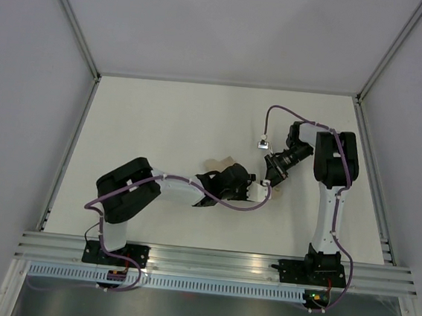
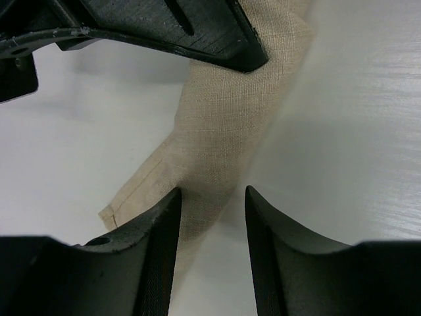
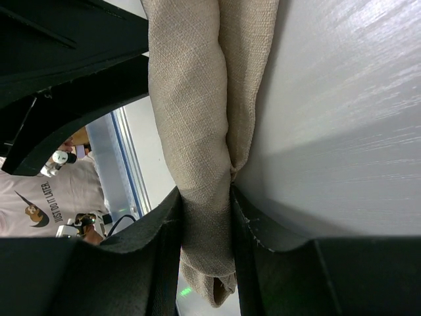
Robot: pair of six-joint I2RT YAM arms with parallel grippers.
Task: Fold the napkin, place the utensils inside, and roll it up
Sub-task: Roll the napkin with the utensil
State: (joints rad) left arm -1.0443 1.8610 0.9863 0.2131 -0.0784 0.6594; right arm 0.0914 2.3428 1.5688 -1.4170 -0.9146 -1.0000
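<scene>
The napkin (image 3: 191, 85) is a beige cloth rolled into a narrow bundle near the table's middle. In the top view only a small beige patch of the napkin (image 1: 226, 161) shows beside the arms. My right gripper (image 3: 205, 192) is shut on one end of the roll, and the cloth's end sticks out past the fingers. My left gripper (image 2: 212, 192) is open, with the napkin (image 2: 223, 118) lying just ahead and its edge under the left finger. The two grippers, left (image 1: 248, 181) and right (image 1: 267, 180), meet close together. No utensils are in view.
The right arm's dark finger (image 2: 164, 26) crosses the top of the left wrist view. An aluminium rail (image 1: 216, 261) runs along the near edge. White walls enclose the table (image 1: 162, 123) on three sides. A person in a white shirt (image 3: 29, 197) stands beyond the table edge.
</scene>
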